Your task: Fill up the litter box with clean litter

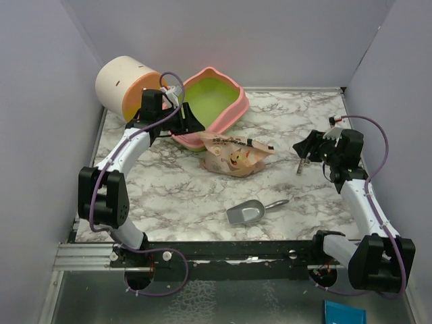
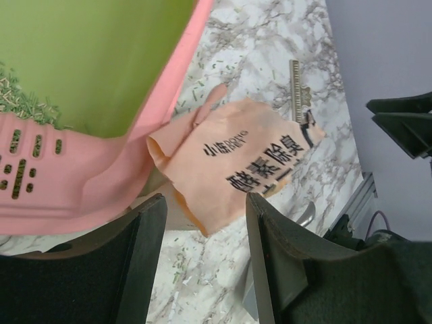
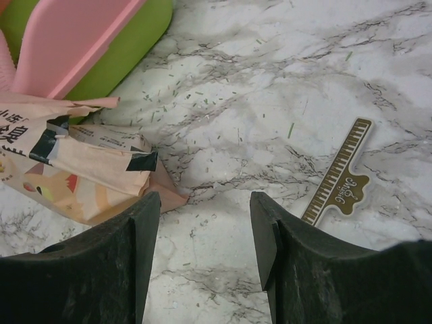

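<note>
Litter box [image 1: 236,101] sits at back of table [image 1: 202,196], left of centre, beside cream-and-orange cylinder [image 1: 125,84]. Small patch of clean litter [image 2: 23,101] lies in one corner of its green inside; stray grains on the marble. Left gripper [image 1: 192,125] is at the box's near rim, fingers apart, holding nothing. Tan bag [image 1: 233,156] lies just in front, against the box. Right gripper [image 1: 300,148] is well off to the right, fingers apart, empty, near ruler-patterned strip [image 3: 337,179]. Grey scoop [image 1: 246,212] lies nearer the bases.
</note>
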Tool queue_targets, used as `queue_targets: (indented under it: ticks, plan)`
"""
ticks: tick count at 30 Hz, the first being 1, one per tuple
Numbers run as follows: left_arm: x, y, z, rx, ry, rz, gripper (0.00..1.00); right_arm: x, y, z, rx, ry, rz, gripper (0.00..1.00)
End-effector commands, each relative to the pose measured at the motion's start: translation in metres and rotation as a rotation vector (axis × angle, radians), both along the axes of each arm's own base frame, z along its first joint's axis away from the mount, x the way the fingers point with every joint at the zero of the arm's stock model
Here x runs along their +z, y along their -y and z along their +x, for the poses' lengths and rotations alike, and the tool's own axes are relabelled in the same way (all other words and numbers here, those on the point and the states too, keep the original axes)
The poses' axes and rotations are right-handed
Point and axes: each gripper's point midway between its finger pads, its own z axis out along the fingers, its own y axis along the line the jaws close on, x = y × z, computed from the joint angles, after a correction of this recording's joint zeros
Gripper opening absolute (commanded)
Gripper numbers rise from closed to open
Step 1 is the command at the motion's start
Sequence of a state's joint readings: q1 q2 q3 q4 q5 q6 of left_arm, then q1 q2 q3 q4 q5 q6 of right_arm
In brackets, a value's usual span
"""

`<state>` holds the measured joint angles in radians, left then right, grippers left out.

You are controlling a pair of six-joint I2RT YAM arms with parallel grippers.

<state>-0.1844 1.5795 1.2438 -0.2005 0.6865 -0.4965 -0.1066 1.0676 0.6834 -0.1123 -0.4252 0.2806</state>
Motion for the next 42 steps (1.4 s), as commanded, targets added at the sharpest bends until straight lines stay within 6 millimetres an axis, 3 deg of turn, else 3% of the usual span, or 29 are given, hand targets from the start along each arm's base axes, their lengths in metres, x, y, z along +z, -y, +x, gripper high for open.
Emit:
queue_targets:
  ticks: [1, 3, 5, 14, 22, 31, 35, 42]
  plan:
    - [-0.040, -0.002, 0.018, 0.004, -0.096, 0.075, 0.52, 0.014, -0.005, -0.002, 0.035, 0.044, -0.003, 0.56]
    - [-0.050, 0.003, 0.019, -0.019, -0.144, 0.058, 0.52, 0.016, -0.005, -0.002, 0.033, 0.051, -0.009, 0.56]
    - [-0.048, 0.011, 0.020, -0.042, -0.150, 0.013, 0.51, 0.018, -0.004, -0.002, 0.030, 0.053, -0.012, 0.56]
    - [-0.007, 0.038, 0.029, -0.093, -0.080, -0.231, 0.50, 0.015, -0.006, -0.001, 0.045, 0.045, -0.004, 0.56]
    - [0.013, 0.056, 0.017, -0.201, -0.092, -0.358, 0.49, 0.015, -0.007, 0.000, 0.046, 0.045, -0.002, 0.56]
    - [0.029, 0.073, 0.010, -0.316, 0.010, -0.346, 0.45, 0.023, -0.023, -0.001, 0.144, 0.079, 0.015, 0.55]
    - [0.034, 0.081, 0.009, -0.358, 0.104, -0.249, 0.39, 0.040, -0.049, -0.005, 0.274, 0.109, 0.028, 0.54]
    - [0.060, 0.078, 0.003, -0.379, 0.345, -0.130, 0.12, 0.060, -0.077, -0.008, 0.401, 0.116, 0.027, 0.52]
